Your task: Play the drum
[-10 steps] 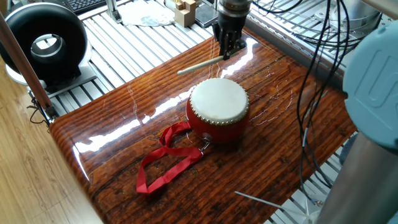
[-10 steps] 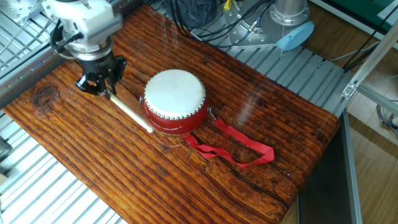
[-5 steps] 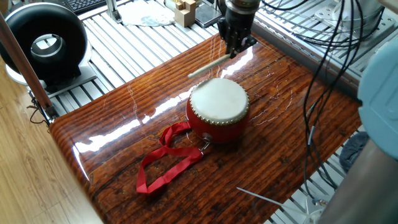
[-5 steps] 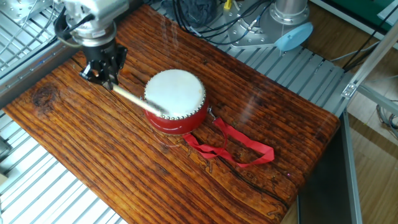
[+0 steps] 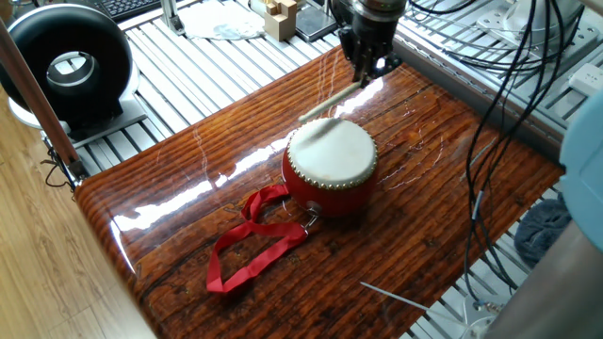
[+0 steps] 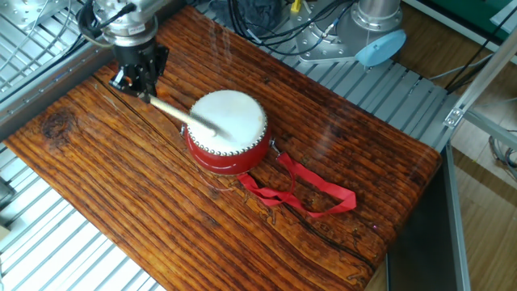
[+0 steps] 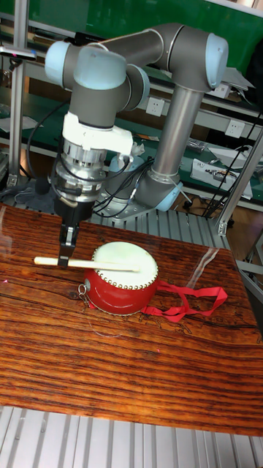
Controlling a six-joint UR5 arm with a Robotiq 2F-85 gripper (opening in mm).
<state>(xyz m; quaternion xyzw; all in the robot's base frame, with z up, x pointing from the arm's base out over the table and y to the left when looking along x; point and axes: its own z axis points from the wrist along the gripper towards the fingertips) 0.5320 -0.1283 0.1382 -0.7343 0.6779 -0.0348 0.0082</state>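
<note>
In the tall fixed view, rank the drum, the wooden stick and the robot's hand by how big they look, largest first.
1. Drum, clearly the bulkiest.
2. Wooden stick, longer than the drum is wide but very thin.
3. Hand, only its dark fingers counted; close to the stick overall, so that order is unsure.

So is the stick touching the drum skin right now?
Cannot tell. The other fixed view shows the stick tip overlapping the drum skin, blurred; the tall view shows no clear gap either.

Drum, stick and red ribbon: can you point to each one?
drum (image 6: 227, 117), the other fixed view, middle of its white skin.
stick (image 7: 88, 263), tall fixed view, middle of its shaft.
red ribbon (image 5: 247, 247), one fixed view, its looped strap.
</note>
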